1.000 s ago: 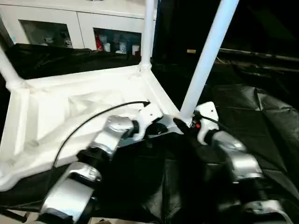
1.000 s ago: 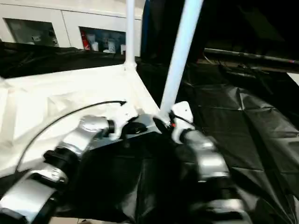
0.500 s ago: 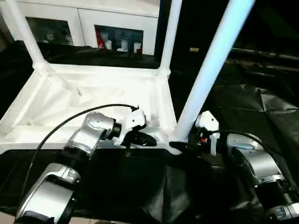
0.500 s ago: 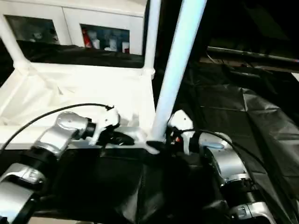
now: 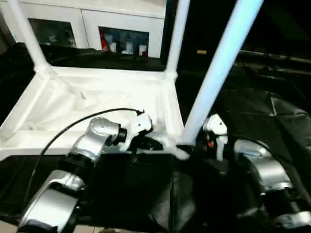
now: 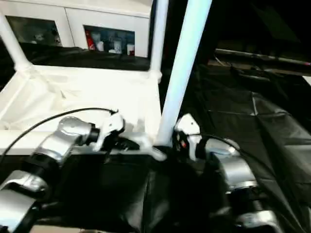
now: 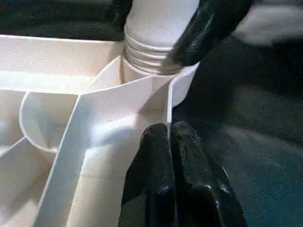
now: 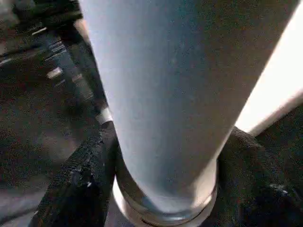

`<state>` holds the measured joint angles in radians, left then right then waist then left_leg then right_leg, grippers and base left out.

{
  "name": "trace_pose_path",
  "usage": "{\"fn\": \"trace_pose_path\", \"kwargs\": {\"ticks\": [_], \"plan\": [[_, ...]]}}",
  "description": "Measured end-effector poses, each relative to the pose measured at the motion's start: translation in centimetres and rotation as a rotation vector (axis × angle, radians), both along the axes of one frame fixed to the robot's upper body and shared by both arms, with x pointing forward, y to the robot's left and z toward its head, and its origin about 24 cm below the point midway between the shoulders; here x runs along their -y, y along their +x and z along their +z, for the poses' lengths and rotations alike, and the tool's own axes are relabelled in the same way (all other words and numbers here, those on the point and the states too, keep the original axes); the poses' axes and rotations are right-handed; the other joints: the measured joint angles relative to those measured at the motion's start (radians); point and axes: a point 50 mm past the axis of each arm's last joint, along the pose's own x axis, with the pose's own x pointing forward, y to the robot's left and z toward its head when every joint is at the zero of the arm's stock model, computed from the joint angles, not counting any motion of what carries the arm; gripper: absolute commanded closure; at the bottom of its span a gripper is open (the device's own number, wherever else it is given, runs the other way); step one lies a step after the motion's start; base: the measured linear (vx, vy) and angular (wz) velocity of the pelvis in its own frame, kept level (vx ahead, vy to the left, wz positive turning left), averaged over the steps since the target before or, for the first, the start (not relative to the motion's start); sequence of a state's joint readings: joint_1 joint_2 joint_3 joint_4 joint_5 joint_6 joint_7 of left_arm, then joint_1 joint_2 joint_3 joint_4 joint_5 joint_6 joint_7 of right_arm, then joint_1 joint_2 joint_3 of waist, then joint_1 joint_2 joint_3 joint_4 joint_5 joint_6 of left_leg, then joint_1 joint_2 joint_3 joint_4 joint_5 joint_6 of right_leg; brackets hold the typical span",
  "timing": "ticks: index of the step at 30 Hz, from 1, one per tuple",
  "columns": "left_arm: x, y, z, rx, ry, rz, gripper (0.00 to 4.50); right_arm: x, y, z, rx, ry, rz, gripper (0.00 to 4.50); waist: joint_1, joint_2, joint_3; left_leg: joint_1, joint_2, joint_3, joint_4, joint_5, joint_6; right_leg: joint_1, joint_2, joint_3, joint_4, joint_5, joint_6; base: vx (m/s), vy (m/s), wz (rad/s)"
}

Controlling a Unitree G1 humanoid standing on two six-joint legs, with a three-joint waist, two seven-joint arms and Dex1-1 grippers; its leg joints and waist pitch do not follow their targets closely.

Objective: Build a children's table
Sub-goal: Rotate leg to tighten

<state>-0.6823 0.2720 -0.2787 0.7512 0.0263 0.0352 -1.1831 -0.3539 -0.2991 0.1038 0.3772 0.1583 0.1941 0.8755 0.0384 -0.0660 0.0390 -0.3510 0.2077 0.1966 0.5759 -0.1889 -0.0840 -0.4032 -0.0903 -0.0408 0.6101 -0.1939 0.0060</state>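
Our left gripper (image 7: pixel 171 137) is keeping its two black fingers (image 7: pixel 156 156) pressed together, their tips resting against the thin outer wall of the table top (image 5: pixel 97 94), just below the near right corner socket (image 7: pixel 156 75). They are pinching nothing between them; the wall edge is lying along the line where the two fingers meet.

Our right gripper (image 8: pixel 161 156) is holding its fingers (image 8: pixel 78 175) apart, one on each side of the near leg (image 5: pixel 218 63), right down at the collared end. In the right wrist view the pads are sitting close against the tube on both sides, but we cannot tell whether they are actually squeezing it. One of these fingers is also showing in the left wrist view, lying across the ribbed collar where the tube is entering the socket.

The near leg is standing in that socket and leaning slightly to the right as it rises out of the head views. The table top is lying upside down on a black cloth (image 5: pixel 272 116), ribbed underside facing up. Two more legs, the far right leg (image 5: pixel 176 34) and the far left leg (image 5: pixel 24 34), are standing upright in the back corners. Beyond the table we are seeing a white cabinet (image 5: pixel 92 24) with glass doors and small items behind them.

A black cable (image 5: pixel 73 128) is looping over our left forearm (image 5: pixel 92 141) toward the wrist.
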Motion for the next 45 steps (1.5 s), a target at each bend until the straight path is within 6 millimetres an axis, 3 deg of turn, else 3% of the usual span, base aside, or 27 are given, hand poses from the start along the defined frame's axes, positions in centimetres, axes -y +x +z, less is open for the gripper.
{"fn": "trace_pose_path", "kwargs": {"ticks": [7, 13, 15, 17, 22, 28, 33, 37, 42, 43, 45], "plan": [[3.9, 1.2, -0.5, 0.058, 0.0, 0.196, 4.5, -1.0, 1.9, -0.8, 0.0, 0.03, -0.454, 1.86, -0.004, 0.0, -0.002, 0.0, -0.001, 0.0, 0.002, 0.0, 0.0, 0.001, -0.001, 0.002, -0.001, -0.002, 0.004, 0.0, 0.0, 0.0], [5.6, 1.3, -0.8, 0.071, 0.0, 0.256, 4.5, -1.6, 2.6, -0.7, 0.018, -0.001, -0.607, 1.86, -0.003, 0.005, -0.005, 0.0, -0.001, 0.0, 0.001, 0.0, 0.0, 0.002, -0.001, 0.002, -0.002, 0.0, 0.002, 0.0, 0.0, 0.0], [5.7, 1.3, -0.8, 0.075, 0.001, 0.26, 4.5, -1.8, 2.8, -0.8, 0.027, 0.001, -0.625, 1.3, -0.004, 0.006, -0.005, 0.0, -0.001, 0.0, 0.001, 0.0, 0.0, 0.002, -0.001, 0.001, -0.002, 0.0, 0.002, 0.0, 0.0, 0.0], [5.7, 1.3, -0.7, 0.077, 0.001, 0.259, 4.5, -1.9, 2.8, -0.8, 0.032, -0.002, -0.623, 1.14, -0.004, 0.006, -0.005, 0.0, -0.001, 0.0, 0.0, 0.0, 0.0, 0.002, -0.001, 0.001, -0.002, 0.0, 0.002, 0.0, 0.0, 0.0], [5.2, 1.3, -0.6, 0.076, -0.004, 0.235, 4.5, -0.9, 2.6, -0.5, 0.047, -0.042, -0.473, 1.06, -0.004, 0.007, -0.005, -0.001, -0.001, -0.001, -0.001, 0.0, 0.0, 0.001, -0.001, 0.001, -0.002, 0.0, 0.003, 0.0, 0.0, 0.0], [1.8, 0.9, -0.1, 0.033, -0.007, 0.082, 4.5, 1.3, 0.7, 0.3, 0.046, -0.093, -0.084, 1.06, -0.002, 0.007, -0.003, -0.002, 0.0, -0.001, -0.005, 0.0, 0.0, 0.0, 0.001, -0.001, -0.002, -0.001, 0.003, 0.0, 0.0, 0.0], [0.6, 0.4, 0.2, -0.004, -0.006, -0.013, 4.5, 2.0, -0.2, 1.0, 0.013, -0.108, 0.094, 1.06, -0.002, 0.005, -0.001, -0.003, 0.0, 0.0, -0.003, 0.0, 0.001, -0.001, 0.0, 0.0, -0.003, -0.001, 0.003, 0.0, 0.0, 0.0], [-0.7, -0.1, 0.3, -0.05, -0.005, -0.066, 4.5, 1.7, -0.7, 1.1, -0.012, -0.091, 0.182, 1.06, -0.004, 0.003, 0.0, -0.003, 0.0, 0.0, -0.003, 0.0, 0.0, -0.001, 0.0, -0.001, -0.003, -0.001, 0.003, 0.0, 0.0, 0.0], [-0.7, -0.8, 0.3, -0.087, -0.008, -0.124, 4.5, 0.8, -1.0, 0.9, -0.03, -0.079, 0.25, 1.06, 0.002, 0.003, 0.0, -0.004, 0.0, 0.001, -0.003, 0.0, 0.001, -0.001, 0.0, -0.001, -0.003, -0.002, 0.002, 0.0, 0.0, 0.0], [-0.8, -0.8, 0.3, -0.088, -0.008, -0.124, 4.5, 0.8, -1.0, 0.9, -0.031, -0.079, 0.252, 1.31, 0.002, 0.003, 0.0, -0.003, 0.0, 0.001, -0.003, 0.0, 0.001, -0.001, 0.0, -0.001, -0.003, -0.002, 0.002, 0.0, 0.0, 0.0], [-0.8, -0.8, 0.3, -0.088, -0.009, -0.126, 4.5, 0.7, -1.0, 0.8, -0.038, -0.075, 0.251, 1.39, 0.002, 0.003, 0.0, -0.003, 0.0, 0.001, -0.003, 0.0, 0.001, -0.001, 0.0, -0.001, -0.003, -0.001, 0.002, 0.0, 0.0, 0.0]]}}
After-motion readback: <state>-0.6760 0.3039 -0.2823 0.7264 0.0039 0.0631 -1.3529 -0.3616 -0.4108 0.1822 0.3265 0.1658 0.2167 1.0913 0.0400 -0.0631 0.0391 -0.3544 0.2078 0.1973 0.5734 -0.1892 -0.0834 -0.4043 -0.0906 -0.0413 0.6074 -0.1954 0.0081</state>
